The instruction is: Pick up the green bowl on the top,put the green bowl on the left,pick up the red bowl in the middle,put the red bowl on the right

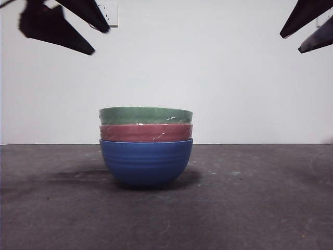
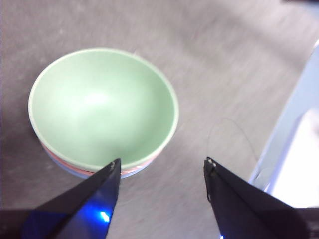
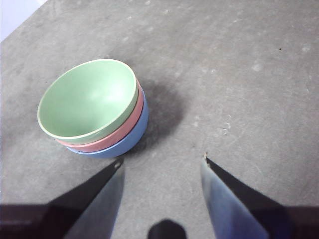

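Note:
Three bowls stand nested in one stack at the middle of the table. The green bowl is on top and empty. Under it the red bowl shows only as a rim band. My left gripper hangs open above the stack, off to one side, touching nothing. My right gripper is open too, high and further from the bowls.
A blue bowl carries the stack at the bottom. The dark grey table runs back to a white wall with a socket. In the left wrist view a pale edge lies beside the table.

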`<state>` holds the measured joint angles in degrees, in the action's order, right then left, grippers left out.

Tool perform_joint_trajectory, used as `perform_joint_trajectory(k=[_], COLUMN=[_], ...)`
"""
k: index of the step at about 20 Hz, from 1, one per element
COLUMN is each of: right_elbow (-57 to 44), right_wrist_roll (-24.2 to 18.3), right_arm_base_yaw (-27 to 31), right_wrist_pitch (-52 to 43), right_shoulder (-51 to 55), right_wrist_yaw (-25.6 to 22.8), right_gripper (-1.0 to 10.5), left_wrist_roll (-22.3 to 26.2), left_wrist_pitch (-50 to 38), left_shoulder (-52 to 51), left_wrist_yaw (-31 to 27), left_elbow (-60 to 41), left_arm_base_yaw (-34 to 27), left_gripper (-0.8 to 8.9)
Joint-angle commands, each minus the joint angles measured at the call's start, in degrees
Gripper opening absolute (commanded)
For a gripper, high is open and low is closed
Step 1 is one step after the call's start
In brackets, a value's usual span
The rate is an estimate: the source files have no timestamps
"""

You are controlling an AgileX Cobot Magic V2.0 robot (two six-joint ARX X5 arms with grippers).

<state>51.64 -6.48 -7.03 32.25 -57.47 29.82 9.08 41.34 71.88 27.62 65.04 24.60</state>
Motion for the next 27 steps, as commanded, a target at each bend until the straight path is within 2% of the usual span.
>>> perform_joint_trajectory(k=[1, 4, 8, 17, 18, 21, 24, 26, 27], right_elbow=[0.11, 0.11, 0.11, 0.11, 0.11, 0.11, 0.11, 0.11, 0.11], right_wrist_roll=[-0.42, -0.42, -0.42, -0.44, -0.44, -0.44, -0.44, -0.44, -0.44], right_arm_base_yaw=[-0.33, -0.33, -0.33, -0.33, -0.33, -0.33, -0.33, -0.33, -0.33], right_wrist_pitch=[0.04, 0.15, 0.42, 0.87, 0.90, 0.92, 1.05, 1.18, 1.22], right_shoulder=[-0.07, -0.07, -0.07, -0.07, -0.07, -0.07, -0.07, -0.07, -0.07], right_wrist_yaw=[0.07, 0.13, 0.13, 0.11, 0.09, 0.09, 0.09, 0.09, 0.07], right_gripper=[2.5, 2.5, 2.5, 2.5, 2.5, 2.5, 2.5, 2.5, 2.5], left_wrist_roll=[6.49, 10.53, 12.22, 14.40, 14.99, 15.74, 16.72, 17.55, 18.08], left_wrist_pitch=[3.50, 6.60, 8.24, 7.63, 7.58, 8.37, 8.74, 8.92, 9.03], left_shoulder=[5.07, 9.86, 15.23, 22.47, 22.47, 22.47, 22.47, 22.47, 22.47], left_wrist_yaw=[-5.16, -9.42, -12.61, -14.29, -14.34, -16.11, -16.63, -16.90, -16.90], left_elbow=[5.05, 9.46, 12.26, 12.37, 12.37, 12.37, 12.37, 12.37, 12.37], left_arm_base_yaw=[3.89, 7.39, 10.80, 14.64, 14.88, 14.80, 14.78, 14.75, 14.75], left_gripper=[2.87, 2.87, 2.83, 2.78, 2.63, 0.58, 0.51, -0.13, -0.09])
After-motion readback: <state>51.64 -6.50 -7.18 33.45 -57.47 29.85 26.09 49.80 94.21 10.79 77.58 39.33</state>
